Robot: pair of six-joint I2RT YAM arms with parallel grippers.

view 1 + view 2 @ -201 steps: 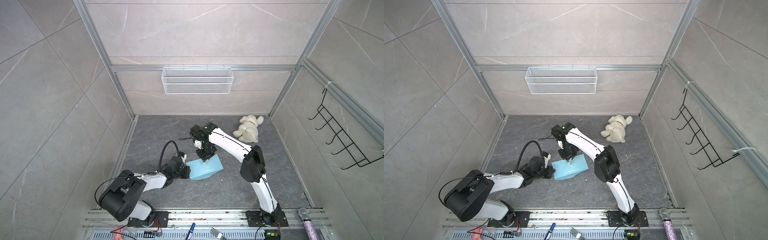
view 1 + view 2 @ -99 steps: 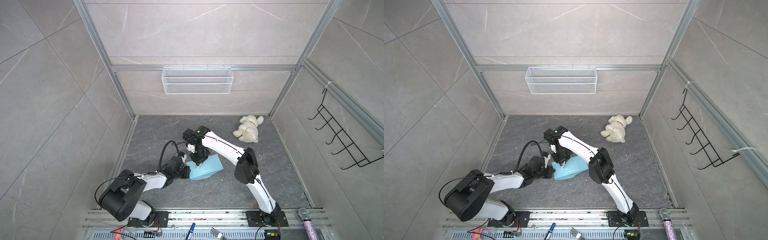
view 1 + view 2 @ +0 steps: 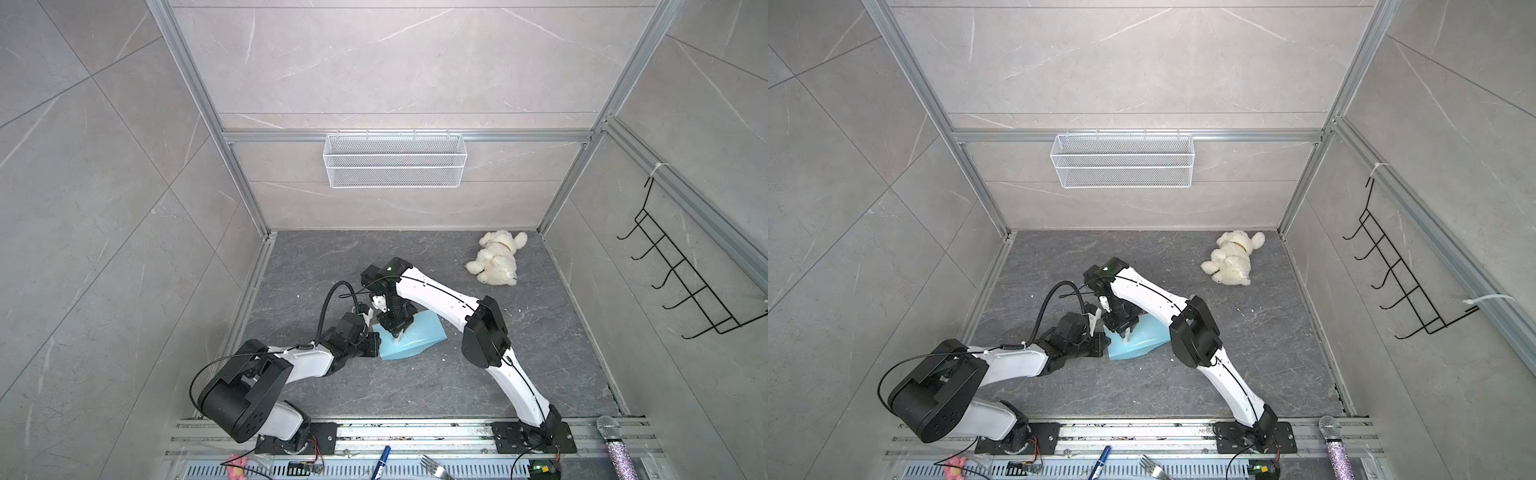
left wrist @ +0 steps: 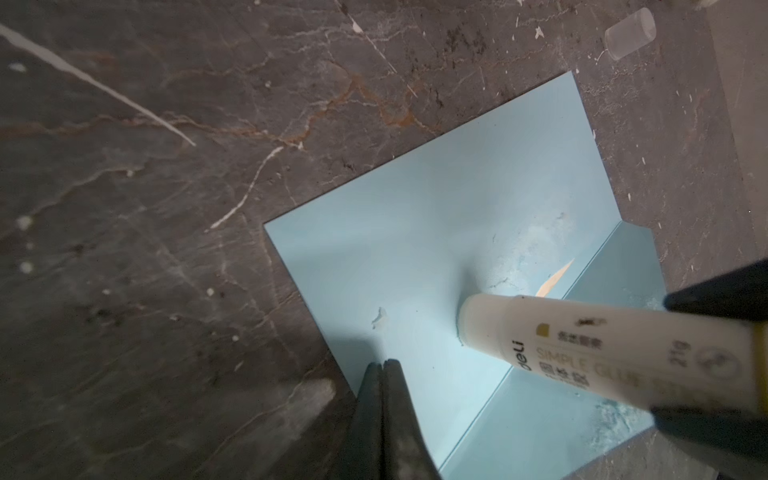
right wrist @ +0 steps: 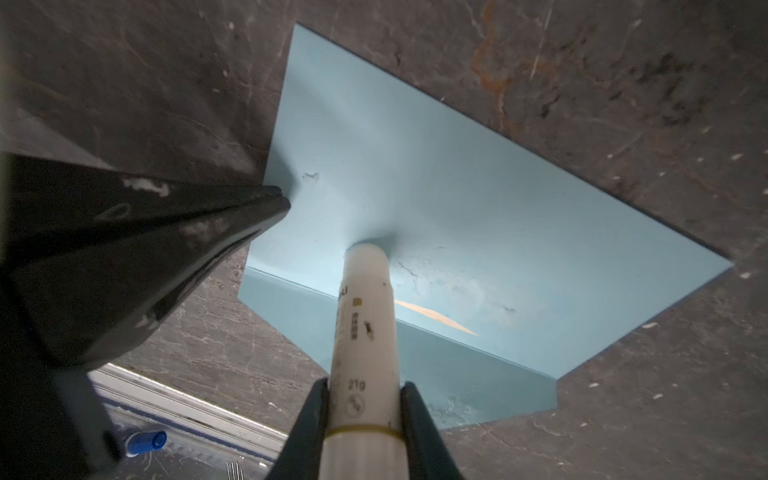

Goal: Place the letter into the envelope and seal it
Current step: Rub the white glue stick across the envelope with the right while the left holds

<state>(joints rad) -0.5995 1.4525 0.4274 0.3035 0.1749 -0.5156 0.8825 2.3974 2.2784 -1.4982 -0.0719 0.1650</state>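
Two end effectors work your envelope [image 3: 420, 341], lying flap [image 4: 415, 216] open on the bench [image 4: 166, 208]: left end effector [image 4: 382, 365], tips together, touches the envelope body's edge; right end effector [image 5: 364, 387] clamps a glue stick [image 5: 366, 299] whose tip is at the body, near the mouth. Only a tan sliver of the letter [image 5: 436, 316] shows at the mouth.

letter [image 5: 432, 316]: mostly hidden in envelope [image 5: 457, 187] | glue stick [image 5: 365, 332] base: cut off | fork [image 3: 432, 468]: cropped
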